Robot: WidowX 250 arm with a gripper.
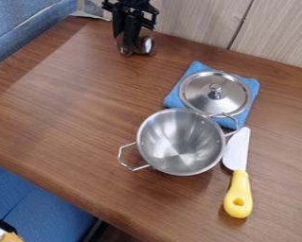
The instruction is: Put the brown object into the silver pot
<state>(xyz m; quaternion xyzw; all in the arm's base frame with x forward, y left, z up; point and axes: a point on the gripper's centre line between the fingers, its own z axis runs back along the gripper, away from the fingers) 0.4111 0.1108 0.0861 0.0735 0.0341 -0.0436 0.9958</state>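
Pot point(181, 146) upright (lid point(200, 98) near); gripper point(135, 46) — apart.

I count one silver pot point(180, 150), with two wire handles, one at its eight o'clock and one at its two. From the pot, there's one metal lid point(197, 97) at one o'clock and one blue cloth point(173, 100) the same way, then one yellow-handled knife point(239, 186) at four. Far off at eight o'clock, one tan piece point(11, 237) pokes in. Toward eleven there's something shiny point(145, 45); how many pieces, I can't tell.
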